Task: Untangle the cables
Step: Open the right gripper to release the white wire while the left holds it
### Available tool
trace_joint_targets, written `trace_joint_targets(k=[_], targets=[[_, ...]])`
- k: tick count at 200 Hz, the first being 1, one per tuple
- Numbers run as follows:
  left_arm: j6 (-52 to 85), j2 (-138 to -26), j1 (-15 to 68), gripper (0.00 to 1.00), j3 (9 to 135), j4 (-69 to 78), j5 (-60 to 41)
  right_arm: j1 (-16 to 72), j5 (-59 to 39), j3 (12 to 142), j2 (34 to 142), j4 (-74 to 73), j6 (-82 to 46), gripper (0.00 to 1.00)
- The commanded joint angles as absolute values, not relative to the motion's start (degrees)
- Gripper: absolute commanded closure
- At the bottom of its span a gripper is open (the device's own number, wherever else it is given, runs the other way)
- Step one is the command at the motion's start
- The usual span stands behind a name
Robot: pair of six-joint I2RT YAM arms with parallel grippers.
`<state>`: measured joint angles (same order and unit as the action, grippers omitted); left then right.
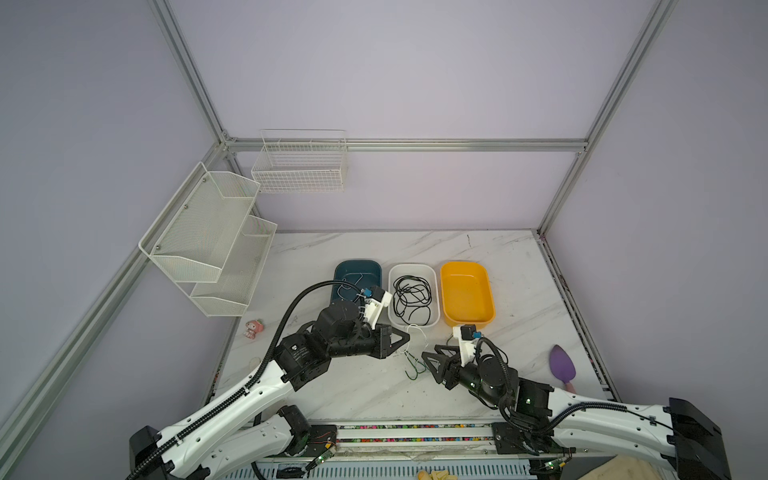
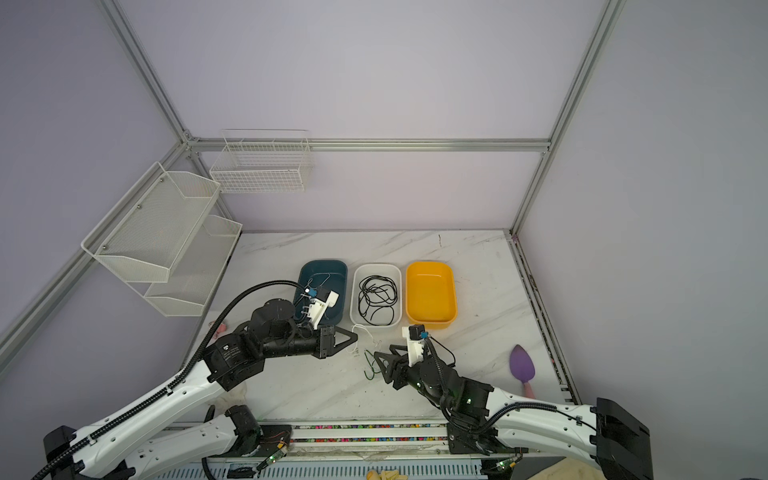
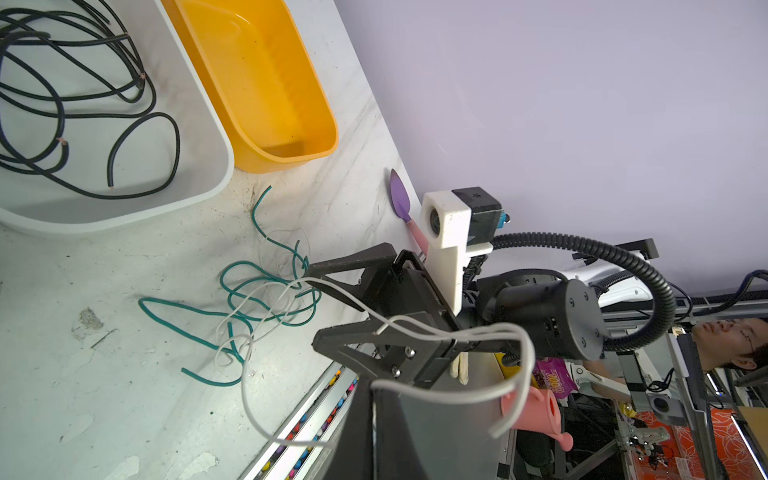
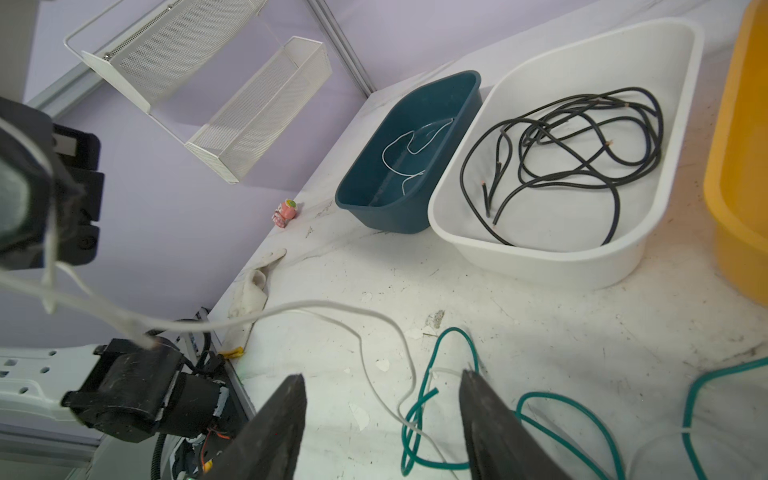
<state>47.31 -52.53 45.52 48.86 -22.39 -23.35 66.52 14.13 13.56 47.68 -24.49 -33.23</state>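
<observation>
Black cables (image 1: pixel 412 297) lie loosely coiled in the white bin (image 4: pixel 540 270). A thin white wire (image 4: pixel 384 156) curls in the teal bin (image 4: pixel 386 216). On the marble table (image 3: pixel 104 395) a green cable (image 3: pixel 183 307) sprawls in loops, with a white cable (image 4: pixel 324 305) tangled through it and rising off the surface.

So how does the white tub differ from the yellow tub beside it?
Contents: the white tub holds a loose tangle of black cables; the yellow tub holds nothing. Place: in both top views the white tub sits mid-row, between the blue tub and the yellow tub, which ends the row on the right. Both are rounded, open-topped tubs of about the same size on the table.
</observation>
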Motion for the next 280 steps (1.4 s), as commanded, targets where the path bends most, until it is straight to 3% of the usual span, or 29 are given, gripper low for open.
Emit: trace_joint_targets(k=[1, 55, 94, 141, 177, 210, 256, 280], targets=[[49.04, -51.47, 45.67, 1.00, 54.05, -21.79, -24.21, 66.36, 17.08, 12.83, 49.83, -33.92, -31.50, 0.38], [49.39, -50.50, 45.62, 1.00, 52.95, -21.36, -24.63, 66.31, 20.32, 11.65, 55.72, -44.61, -29.67, 0.40], [49.73, -49.76, 45.62, 1.00, 52.12, -20.55, -24.88, 66.34, 21.09, 11.63, 56.84, -48.04, -28.39, 0.65], [50.36, -49.44, 45.61, 1.00, 52.21, -19.88, -25.67, 66.36, 19.58, 11.35, 56.17, -49.13, -27.80, 0.66], [50.71, -49.07, 45.61, 1.00, 52.20, -19.67, -25.75, 66.36, 19.86, 11.51, 56.77, -49.26, -27.42, 0.83], [50.74, -48.40, 45.62, 1.00, 53.19, -21.01, -25.66, 66.31, 21.05, 11.02, 56.38, -49.24, -27.79, 0.93], [49.67, -46.33, 45.56, 1.00, 56.42, -26.40, -24.20, 66.27, 26.18, 9.90, 58.04, -47.12, -31.80, 1.00], [49.65, -45.57, 45.55, 1.00, 56.47, -27.59, -23.64, 66.27, 20.88, 8.06, 57.38, -51.71, -30.58, 0.98]])
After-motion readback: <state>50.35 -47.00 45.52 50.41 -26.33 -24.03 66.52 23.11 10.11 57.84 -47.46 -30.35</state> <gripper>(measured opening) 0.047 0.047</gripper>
